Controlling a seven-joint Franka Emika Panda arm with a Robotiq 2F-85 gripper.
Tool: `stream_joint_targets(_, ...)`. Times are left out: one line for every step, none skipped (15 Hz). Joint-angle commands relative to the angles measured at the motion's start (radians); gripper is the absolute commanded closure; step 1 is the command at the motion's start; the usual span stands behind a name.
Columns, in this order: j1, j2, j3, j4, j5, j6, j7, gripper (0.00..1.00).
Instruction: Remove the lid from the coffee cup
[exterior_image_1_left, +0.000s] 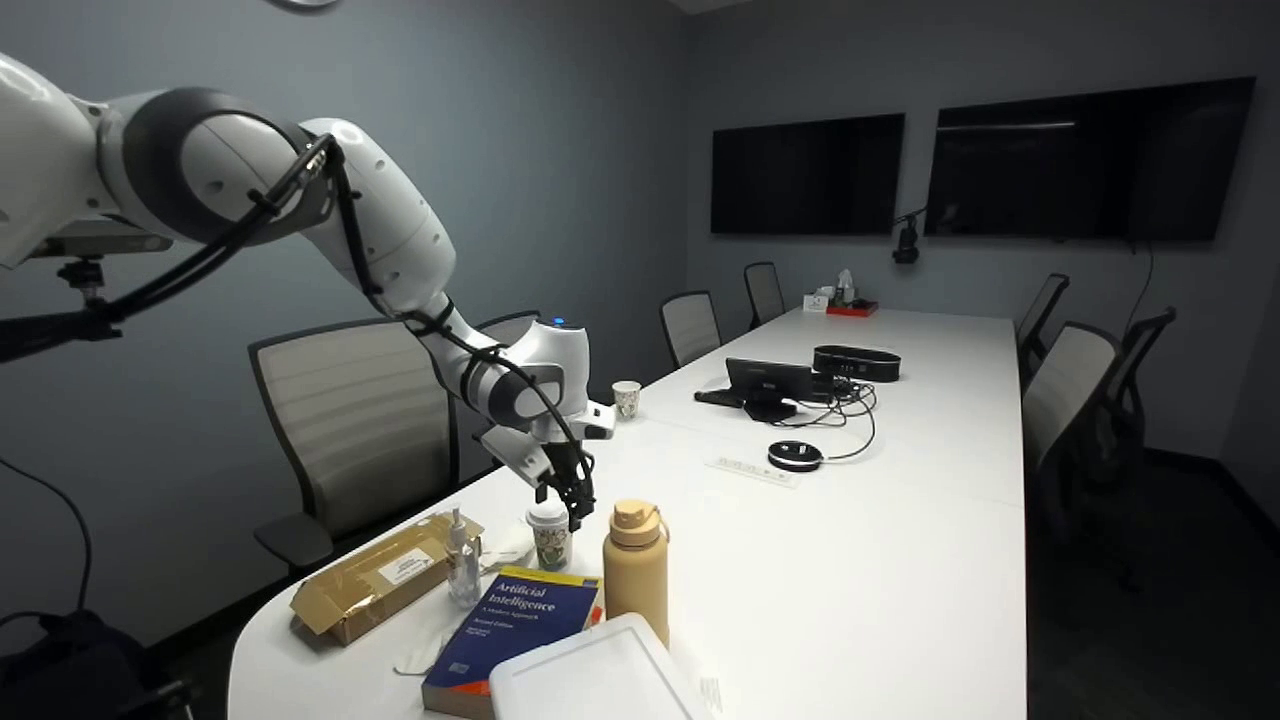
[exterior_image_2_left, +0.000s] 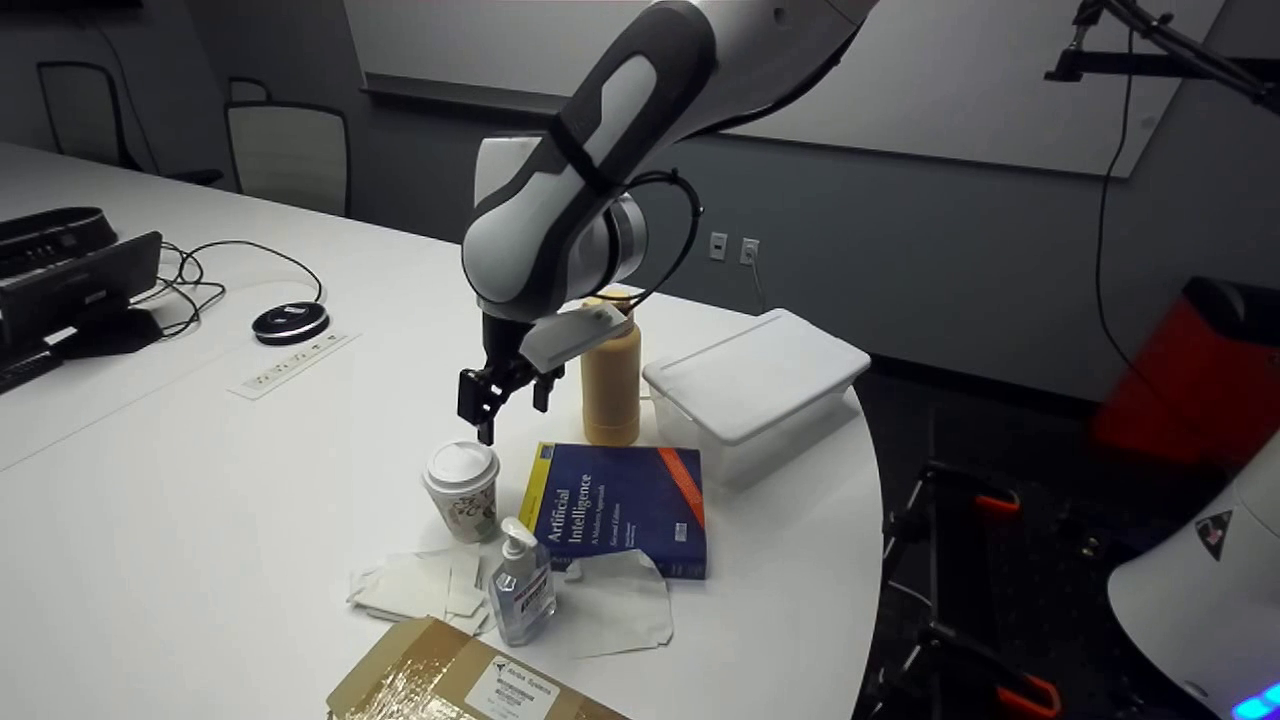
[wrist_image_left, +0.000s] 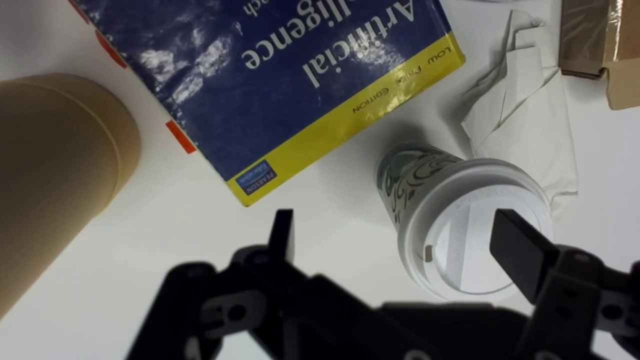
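The coffee cup stands upright on the table, white with a leaf pattern; it also shows in an exterior view and in the wrist view. The white lid sits on its rim, and in the wrist view the lid shows its small sip hole. My gripper is open and empty above the cup. In the wrist view one finger overlaps the lid and the other lies over the table to its side. The gripper also shows in both exterior views. I see no clear contact.
A tan bottle and a blue book stand close to the cup. Napkins, a sanitizer bottle and a cardboard box lie nearby. A lidded plastic bin is beyond the book. Another cup stands farther off.
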Motion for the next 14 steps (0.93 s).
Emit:
stream_joint_targets(-0.013,0.037,0.024,0.042,0.029,0.003,0.002,0.00)
stream_joint_targets(-0.013,0.044,0.026,0.051,0.032,0.003,0.003,0.00)
stream_joint_targets(-0.013,0.050,0.027,0.058,0.033,0.003,0.005,0.00)
stream_joint_targets(-0.013,0.057,0.028,0.065,0.033,0.002,0.005,0.00)
stream_joint_targets(-0.012,0.062,0.027,0.070,0.032,0.002,0.007,0.00)
stream_joint_targets(-0.009,0.067,0.025,0.075,0.030,0.002,0.011,0.00)
stream_joint_targets(-0.009,0.074,0.024,0.078,0.030,0.003,0.012,0.00)
stream_joint_targets(-0.010,0.078,0.023,0.080,0.030,0.005,0.012,0.00)
stream_joint_targets(-0.010,0.082,0.024,0.082,0.031,0.006,0.013,0.00)
stream_joint_targets(-0.011,0.085,0.026,0.083,0.032,0.009,0.012,0.00)
stream_joint_targets(-0.011,0.089,0.027,0.086,0.033,0.011,0.012,0.00)
stream_joint_targets(-0.011,0.091,0.027,0.086,0.032,0.013,0.012,0.00)
stream_joint_targets(-0.011,0.092,0.028,0.086,0.033,0.015,0.012,0.00)
stream_joint_targets(-0.011,0.092,0.028,0.087,0.034,0.015,0.013,0.00)
